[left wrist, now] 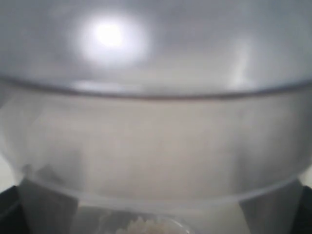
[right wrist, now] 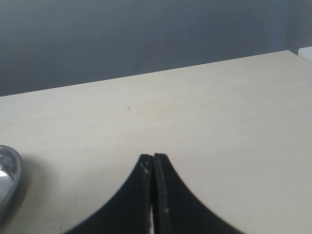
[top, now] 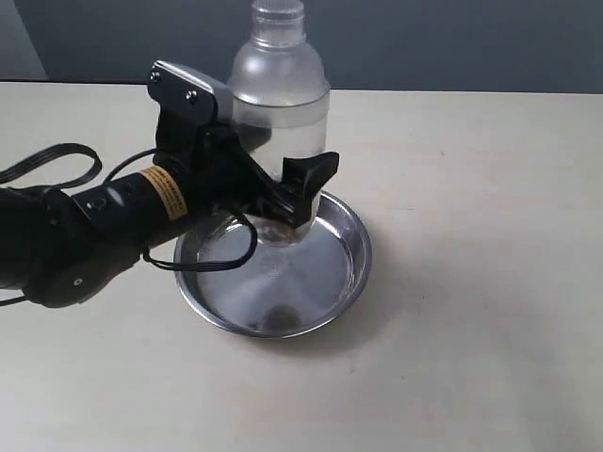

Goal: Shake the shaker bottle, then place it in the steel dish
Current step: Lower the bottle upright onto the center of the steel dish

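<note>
The shaker bottle (top: 280, 104) stands upright, its frosted body reaching from the top edge of the exterior view down to a base held above the steel dish (top: 344, 273). My left gripper (top: 283, 193) holds its lower body, with one black finger (top: 308, 181) across the front. Brown granules (top: 281, 228) lie at the bottle's base, which is in the air over the dish's back half. The left wrist view is filled by the bottle (left wrist: 156, 136), with pale granules (left wrist: 146, 226) showing. My right gripper (right wrist: 153, 160) is shut on nothing, above bare table.
A black cable (top: 57, 160) loops from the left arm above the beige table (top: 490, 188). The dish's rim (right wrist: 7, 178) shows at the edge of the right wrist view. A dark grey wall (top: 452, 42) stands behind the table's far edge.
</note>
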You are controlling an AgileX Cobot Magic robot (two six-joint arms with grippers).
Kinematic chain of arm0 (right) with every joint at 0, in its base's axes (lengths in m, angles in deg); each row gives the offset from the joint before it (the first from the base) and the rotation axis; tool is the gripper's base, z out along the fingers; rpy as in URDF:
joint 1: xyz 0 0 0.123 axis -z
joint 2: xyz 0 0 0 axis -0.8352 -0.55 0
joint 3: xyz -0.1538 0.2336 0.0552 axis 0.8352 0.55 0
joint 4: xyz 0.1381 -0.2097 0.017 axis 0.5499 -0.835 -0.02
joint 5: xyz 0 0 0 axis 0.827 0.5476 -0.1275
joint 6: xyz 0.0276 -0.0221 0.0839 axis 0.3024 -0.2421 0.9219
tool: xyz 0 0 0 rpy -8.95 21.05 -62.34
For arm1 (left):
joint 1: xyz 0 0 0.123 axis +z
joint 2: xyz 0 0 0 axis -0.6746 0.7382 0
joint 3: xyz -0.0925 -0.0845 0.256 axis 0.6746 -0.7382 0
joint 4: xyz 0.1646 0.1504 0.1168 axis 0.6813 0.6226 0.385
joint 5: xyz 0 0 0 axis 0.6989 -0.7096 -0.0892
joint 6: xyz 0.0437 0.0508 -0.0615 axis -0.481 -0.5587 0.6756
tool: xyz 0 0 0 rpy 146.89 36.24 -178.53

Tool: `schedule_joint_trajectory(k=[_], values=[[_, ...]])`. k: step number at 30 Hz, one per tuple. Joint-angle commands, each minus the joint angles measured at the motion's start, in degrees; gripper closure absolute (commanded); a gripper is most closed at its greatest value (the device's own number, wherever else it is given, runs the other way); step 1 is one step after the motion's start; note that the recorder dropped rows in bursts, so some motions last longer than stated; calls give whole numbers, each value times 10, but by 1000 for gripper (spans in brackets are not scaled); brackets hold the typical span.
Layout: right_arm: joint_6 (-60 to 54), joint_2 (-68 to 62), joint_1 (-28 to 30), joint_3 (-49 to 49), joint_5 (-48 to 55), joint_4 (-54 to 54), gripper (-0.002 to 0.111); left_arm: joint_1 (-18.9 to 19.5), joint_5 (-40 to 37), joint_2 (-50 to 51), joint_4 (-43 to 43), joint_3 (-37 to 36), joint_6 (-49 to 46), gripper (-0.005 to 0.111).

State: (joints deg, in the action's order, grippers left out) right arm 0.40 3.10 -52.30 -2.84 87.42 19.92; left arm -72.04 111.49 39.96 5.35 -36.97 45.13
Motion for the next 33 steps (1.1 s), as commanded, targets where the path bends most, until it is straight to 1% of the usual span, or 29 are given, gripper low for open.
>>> schedule_joint_trajectory(k=[1, 11, 16, 22, 24, 33], values=[[-1, 3, 2, 1, -4, 0, 109, 0, 71, 38, -8, 0, 7, 106], [-1, 3, 2, 1, -4, 0, 109, 0, 121, 101, -27, 0, 7, 106], [-1, 3, 2, 1, -4, 0, 109, 0, 142, 125, -50, 0, 5, 106], [-1, 3, 2, 1, -4, 0, 109, 1, 181, 147, -50, 0, -19, 106], [-1, 3, 2, 1, -4, 0, 109, 1, 183, 153, -50, 0, -24, 106], [-1, 3, 2, 1, -4, 0, 109, 1, 221, 192, -47, 0, -25, 106]])
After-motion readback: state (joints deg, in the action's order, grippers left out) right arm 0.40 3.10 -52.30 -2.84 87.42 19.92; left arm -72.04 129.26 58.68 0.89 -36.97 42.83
